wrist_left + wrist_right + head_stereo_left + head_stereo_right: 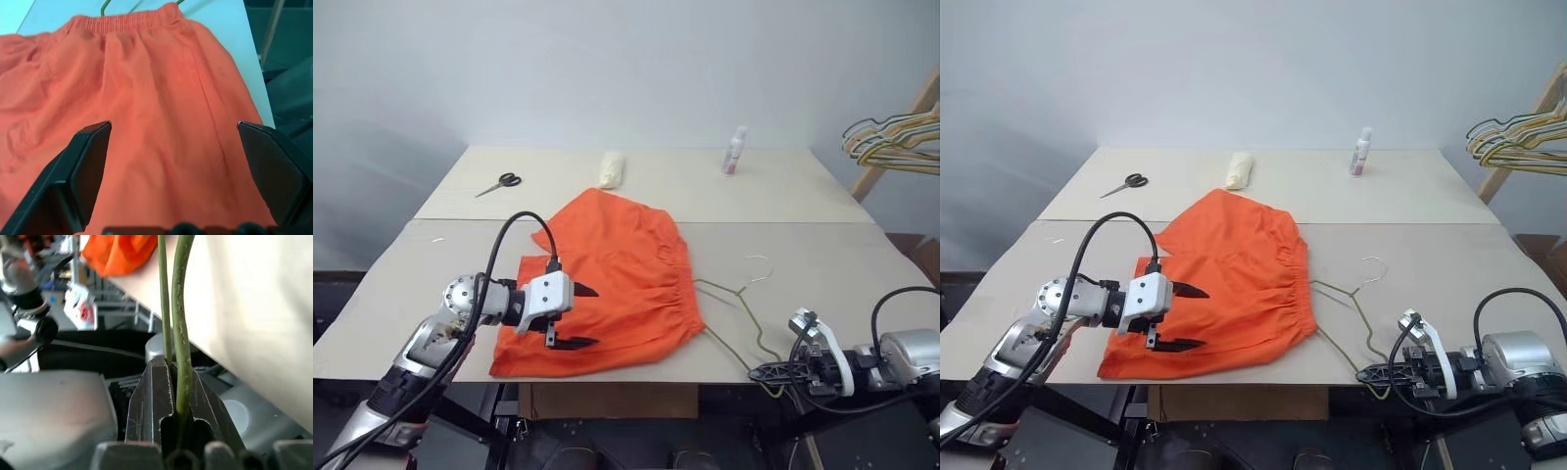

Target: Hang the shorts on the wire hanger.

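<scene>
The orange shorts (pixel 617 274) lie flat on the table, waistband toward the right, legs toward the left. My left gripper (pixel 592 315) hovers open just over the front leg of the shorts (pixel 161 98), its fingers spread wide with nothing between them. The thin olive wire hanger (pixel 744 304) lies on the table beside the waistband, its hook pointing away from me and one corner reaching past the front edge. My right gripper (pixel 764 372) is shut on that corner at the table's front edge; in the right wrist view the wire hanger (pixel 181 333) runs out from between the closed jaws.
Scissors (pixel 499 183), a rolled cream cloth (pixel 612 168) and a small white bottle (pixel 734 150) sit along the far part of the table (pixel 822 255). A bunch of coloured hangers (pixel 896 137) hangs on a wooden rack at the far right.
</scene>
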Robot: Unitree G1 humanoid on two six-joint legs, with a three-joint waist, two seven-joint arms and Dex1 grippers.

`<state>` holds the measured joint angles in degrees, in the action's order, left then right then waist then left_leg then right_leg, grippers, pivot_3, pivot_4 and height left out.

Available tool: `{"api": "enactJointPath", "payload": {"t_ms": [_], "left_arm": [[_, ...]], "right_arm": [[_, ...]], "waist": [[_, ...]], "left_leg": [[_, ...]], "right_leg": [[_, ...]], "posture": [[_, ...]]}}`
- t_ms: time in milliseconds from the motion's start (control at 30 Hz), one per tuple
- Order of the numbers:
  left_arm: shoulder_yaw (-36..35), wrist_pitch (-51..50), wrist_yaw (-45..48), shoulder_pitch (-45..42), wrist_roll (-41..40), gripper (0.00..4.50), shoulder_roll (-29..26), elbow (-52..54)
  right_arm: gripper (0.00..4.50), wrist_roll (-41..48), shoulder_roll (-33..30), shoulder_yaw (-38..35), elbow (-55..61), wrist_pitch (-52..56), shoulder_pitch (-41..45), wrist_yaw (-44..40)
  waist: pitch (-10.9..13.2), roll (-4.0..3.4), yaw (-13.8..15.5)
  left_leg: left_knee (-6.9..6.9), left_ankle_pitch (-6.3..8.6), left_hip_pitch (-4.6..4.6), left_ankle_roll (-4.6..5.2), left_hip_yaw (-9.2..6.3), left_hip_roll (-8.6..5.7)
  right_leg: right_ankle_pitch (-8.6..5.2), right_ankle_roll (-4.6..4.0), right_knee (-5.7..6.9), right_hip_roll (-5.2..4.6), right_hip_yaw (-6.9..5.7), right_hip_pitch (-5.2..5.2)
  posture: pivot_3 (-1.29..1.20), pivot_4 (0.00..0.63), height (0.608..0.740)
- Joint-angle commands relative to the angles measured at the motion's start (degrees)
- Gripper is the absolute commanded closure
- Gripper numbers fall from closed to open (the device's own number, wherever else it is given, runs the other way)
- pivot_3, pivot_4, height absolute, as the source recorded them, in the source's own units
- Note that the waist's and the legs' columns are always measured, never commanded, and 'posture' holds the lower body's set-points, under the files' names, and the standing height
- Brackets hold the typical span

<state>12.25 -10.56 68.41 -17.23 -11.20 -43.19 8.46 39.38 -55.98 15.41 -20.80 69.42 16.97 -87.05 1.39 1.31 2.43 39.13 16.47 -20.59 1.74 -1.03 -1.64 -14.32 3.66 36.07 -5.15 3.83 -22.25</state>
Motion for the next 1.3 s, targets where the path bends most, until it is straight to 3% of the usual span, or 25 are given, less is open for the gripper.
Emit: {"api": "enactJointPath", "payload": {"t_ms": [33,267,500,667,933,1300], "left_arm": [[-1.8,-0.5,-0.8,0.3,-0.5,0.02,-0.9,2.8],[-0.3,-2.4,-0.5,2.3,-1.8,0.02,0.2,5.4],[4.0,-7.2,-7.6,1.9,1.9,0.02,8.6,0.6],[5.3,-3.8,-17.4,-1.5,8.4,0.02,15.7,-7.1],[10.3,-3.4,-12.2,0.1,11.8,0.02,11.5,-6.7],[11.6,-1.2,-10.5,1.8,13.3,0.02,8.2,-6.4]], "right_arm": [[4.50,-0.2,-1.9,1.2,-0.3,-2.8,2.1,-5.2],[4.50,-3.3,-0.2,2.0,-6.6,-2.1,7.4,-4.5],[4.50,-3.4,0.3,1.7,-3.1,-2.0,4.7,-4.0],[4.50,-2.9,1.1,-0.4,-1.7,-2.4,2.3,-2.7],[4.50,-2.9,0.9,-3.2,-0.7,-1.6,0.6,-1.4],[4.50,-4.9,3.4,-2.6,-6.9,-1.0,6.6,-1.6]], "waist": [[0.0,0.00,0.2],[0.0,-0.01,0.4],[0.0,0.00,1.3],[-0.1,0.07,1.6],[-0.2,0.08,1.3],[-0.5,-0.10,0.7]], "left_leg": [[0.00,0.00,0.00,0.00,0.00,0.00],[0.00,0.00,0.01,0.00,-0.01,-0.02],[0.04,0.00,-0.03,0.00,-0.04,-0.10],[0.08,0.00,-0.04,0.00,-0.14,-0.22],[0.09,0.01,-0.10,-0.01,-0.18,-0.23],[0.08,0.01,-0.02,-0.01,-0.18,-0.20]], "right_leg": [[0.00,0.00,0.00,-0.01,0.00,0.00],[0.01,-0.02,0.01,-0.02,-0.02,0.00],[0.01,-0.01,0.00,-0.06,-0.03,0.00],[0.02,0.01,0.02,-0.08,-0.05,0.01],[0.02,0.00,0.00,-0.11,-0.06,-0.04],[0.02,-0.01,-0.01,-0.12,-0.06,0.01]], "posture": [[0.11,0.000,0.740],[0.11,0.000,0.740],[0.10,0.000,0.740],[0.08,0.000,0.740],[0.06,0.000,0.740],[0.07,0.000,0.740]]}}
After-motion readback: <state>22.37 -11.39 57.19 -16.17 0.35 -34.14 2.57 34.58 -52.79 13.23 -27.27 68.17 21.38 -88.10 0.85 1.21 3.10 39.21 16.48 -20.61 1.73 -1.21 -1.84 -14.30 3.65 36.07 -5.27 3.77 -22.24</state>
